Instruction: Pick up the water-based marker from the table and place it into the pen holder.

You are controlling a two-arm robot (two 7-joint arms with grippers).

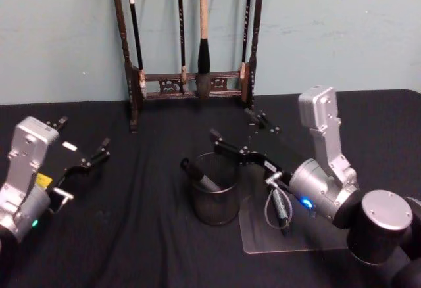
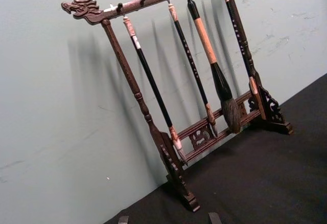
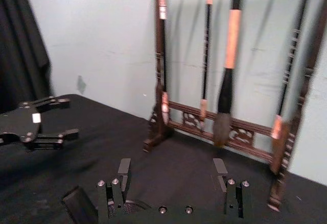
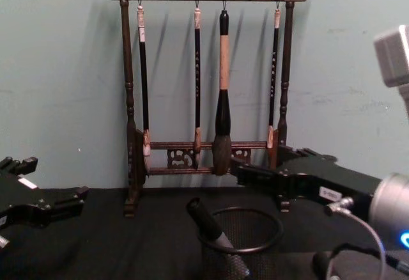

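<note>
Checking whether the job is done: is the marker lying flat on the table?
No, the marker leans inside the pen holder, its upper end sticking out over the rim.

No text, number or brand can be read. A white sticker (image 1: 69, 146) on the left gripper (image 1: 84, 135), a yellow sticker (image 1: 43, 179) just behind it on the near side, and a pale label (image 4: 327, 194) on the right gripper (image 1: 231, 123) are too small to make out.
</note>
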